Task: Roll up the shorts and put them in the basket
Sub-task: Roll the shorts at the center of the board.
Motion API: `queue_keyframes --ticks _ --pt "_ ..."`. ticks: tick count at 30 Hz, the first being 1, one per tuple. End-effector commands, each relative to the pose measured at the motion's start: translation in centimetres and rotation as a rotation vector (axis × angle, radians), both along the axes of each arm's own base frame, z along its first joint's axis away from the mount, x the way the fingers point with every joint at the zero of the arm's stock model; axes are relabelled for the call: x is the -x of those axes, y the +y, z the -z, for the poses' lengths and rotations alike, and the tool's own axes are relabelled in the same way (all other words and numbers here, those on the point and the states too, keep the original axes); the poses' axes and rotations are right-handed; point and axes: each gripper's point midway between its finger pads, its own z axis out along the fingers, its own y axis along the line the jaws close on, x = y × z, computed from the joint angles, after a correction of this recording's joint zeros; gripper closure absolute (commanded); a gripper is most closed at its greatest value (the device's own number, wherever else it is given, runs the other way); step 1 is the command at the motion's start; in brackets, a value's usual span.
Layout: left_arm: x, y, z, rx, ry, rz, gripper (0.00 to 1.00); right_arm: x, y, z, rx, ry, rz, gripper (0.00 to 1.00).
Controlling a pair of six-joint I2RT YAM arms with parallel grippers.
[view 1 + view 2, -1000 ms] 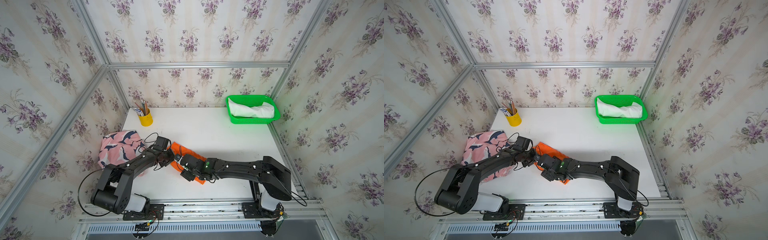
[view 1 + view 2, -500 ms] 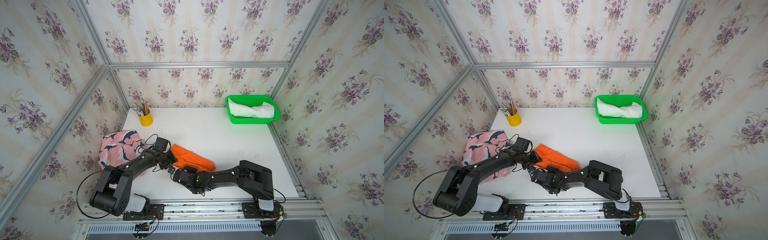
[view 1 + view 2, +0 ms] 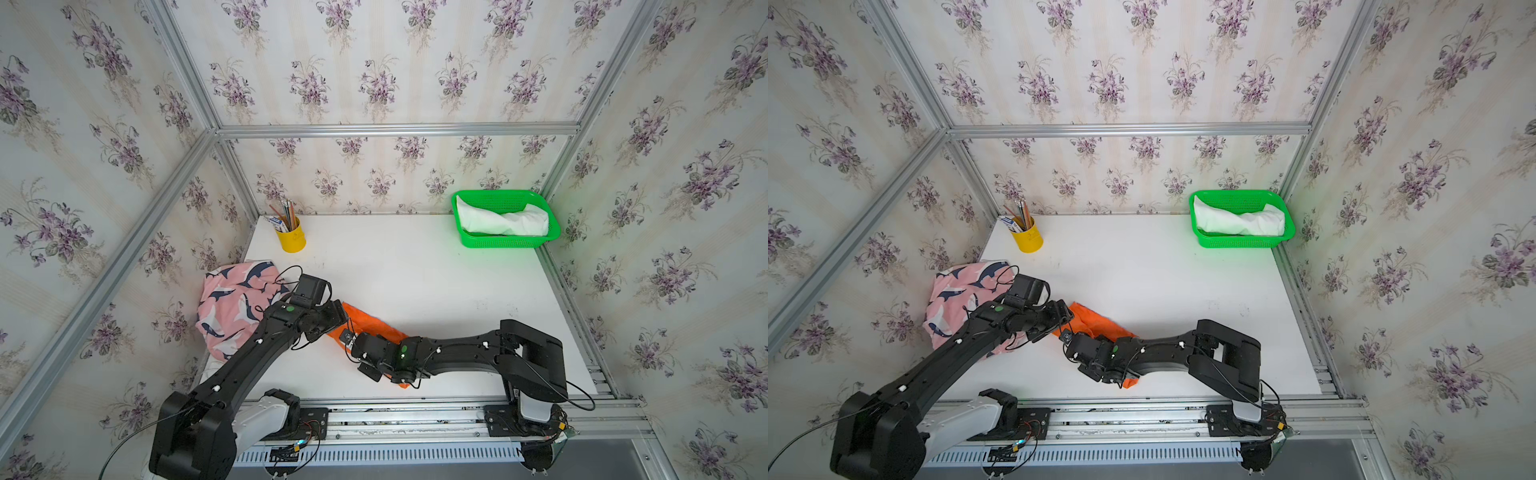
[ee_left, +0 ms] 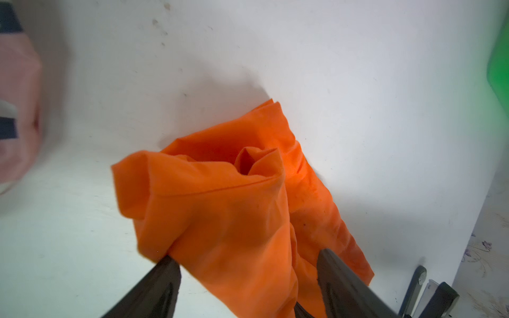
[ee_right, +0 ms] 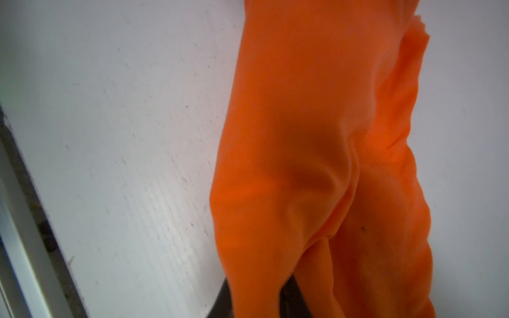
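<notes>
Left gripper (image 4: 245, 264) stands with jaws apart, either side of the orange shorts (image 4: 220, 206), which lie loosely half-rolled near the table's (image 3: 415, 270) front edge. Right gripper (image 3: 347, 336) looks pinched on the other end. Mid-roll, I reckon. Next, the left needs a fresh bite to turn it further.

Bright even light, soft shadow beside orange shorts (image 4: 220, 209) on worktop (image 4: 358, 68), top views bowed at edges, basket (image 4: 500, 68) blurred, wrist views soft.
</notes>
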Motion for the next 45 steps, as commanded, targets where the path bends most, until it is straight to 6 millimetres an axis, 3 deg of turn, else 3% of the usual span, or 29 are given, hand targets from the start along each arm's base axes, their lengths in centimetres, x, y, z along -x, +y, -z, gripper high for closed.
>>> queue_keyframes --ticks 1,13,25,45 --pt "0.8 1.8 -0.6 -0.092 -0.01 -0.006 0.18 2.4 -0.2 1.2 -0.012 0.196 0.017 0.91" --pt "1.7 3.1 -3.4 -0.107 -0.131 -0.044 0.15 2.2 -0.3 1.8 -0.061 0.385 0.118 0.91" --pt "2.0 2.5 -2.3 -0.078 -0.119 -0.027 0.15 2.2 -0.5 2.4 -0.094 0.49 0.171 0.91" --pt "1.8 1.8 -2.1 -0.052 -0.118 0.006 0.14 2.2 0.2 3.0 -0.123 0.595 0.184 0.92"
